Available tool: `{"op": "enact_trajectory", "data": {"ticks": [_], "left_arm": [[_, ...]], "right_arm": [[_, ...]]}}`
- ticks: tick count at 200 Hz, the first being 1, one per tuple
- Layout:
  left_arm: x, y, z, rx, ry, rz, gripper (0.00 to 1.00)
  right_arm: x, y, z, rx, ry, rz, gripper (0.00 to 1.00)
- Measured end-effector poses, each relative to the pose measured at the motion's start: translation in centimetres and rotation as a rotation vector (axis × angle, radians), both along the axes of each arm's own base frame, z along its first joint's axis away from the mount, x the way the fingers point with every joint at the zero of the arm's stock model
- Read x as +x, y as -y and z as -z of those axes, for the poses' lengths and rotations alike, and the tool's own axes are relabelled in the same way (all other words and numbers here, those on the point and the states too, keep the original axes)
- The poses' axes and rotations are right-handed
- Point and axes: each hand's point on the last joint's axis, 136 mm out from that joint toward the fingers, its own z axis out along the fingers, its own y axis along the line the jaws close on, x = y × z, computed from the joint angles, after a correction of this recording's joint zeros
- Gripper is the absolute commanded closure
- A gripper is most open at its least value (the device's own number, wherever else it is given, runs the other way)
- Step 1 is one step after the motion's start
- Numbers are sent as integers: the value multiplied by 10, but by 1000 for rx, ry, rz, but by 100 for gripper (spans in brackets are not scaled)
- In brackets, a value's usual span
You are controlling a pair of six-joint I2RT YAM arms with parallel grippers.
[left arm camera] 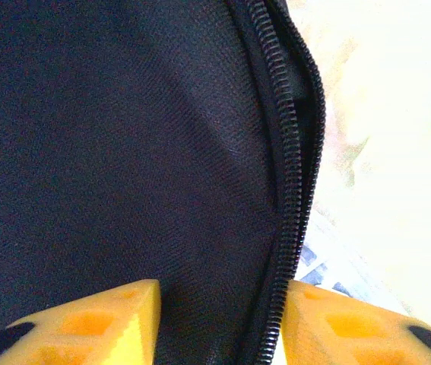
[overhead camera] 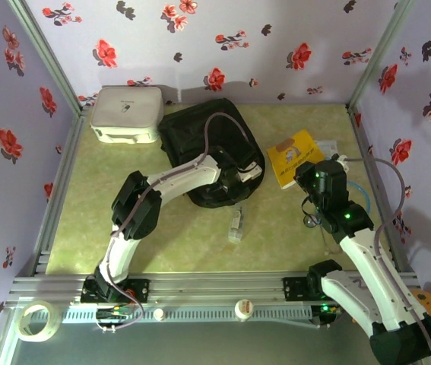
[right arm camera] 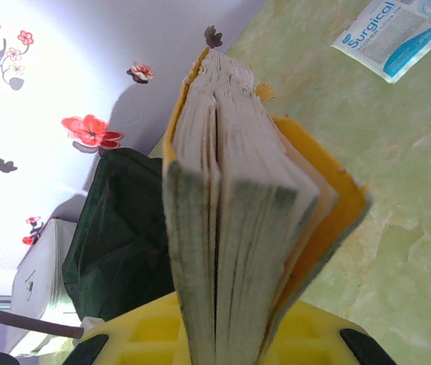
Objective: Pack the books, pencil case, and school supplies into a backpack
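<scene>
While the right gripper (right arm camera: pixel 223 346) clamps the yellow book (right arm camera: pixel 230 198), the left gripper (left arm camera: pixel 219 323) straddles the zipper edge (left arm camera: pixel 285 190) of the backpack (left arm camera: pixel 86 152); whether it grips cannot be determined.

Open table (overhead camera: pixel 86 198) front-left; backpack (overhead camera: pixel 192 129) and white box (overhead camera: pixel 126 114) across the back.

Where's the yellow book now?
In the top view the yellow book is right of centre, between the backpack and the white-blue packet, its near edge clamped in the right arm's jaws.

Two white-and-black arms
The left arm (overhead camera: pixel 135 209) and right arm (overhead camera: pixel 363 255) have white shells, black joints and grey cables; green lights dot the right one; the fingers (left arm camera: pixel 86 323) are yellow.
</scene>
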Motion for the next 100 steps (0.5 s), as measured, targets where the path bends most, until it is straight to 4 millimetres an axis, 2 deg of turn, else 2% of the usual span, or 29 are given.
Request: {"op": "enact_trajectory", "data": {"ticks": [32, 65, 100], "left_arm": [[4, 0, -4, 1, 17, -9, 76], [5, 1, -7, -6, 22, -20, 93], [7, -1, -14, -35, 12, -35, 100]], "right_arm": [[0, 0, 0, 0, -1, 1, 98], [0, 3, 1, -2, -2, 10, 98], [-3, 11, 6, -31, -23, 34, 98]]}}
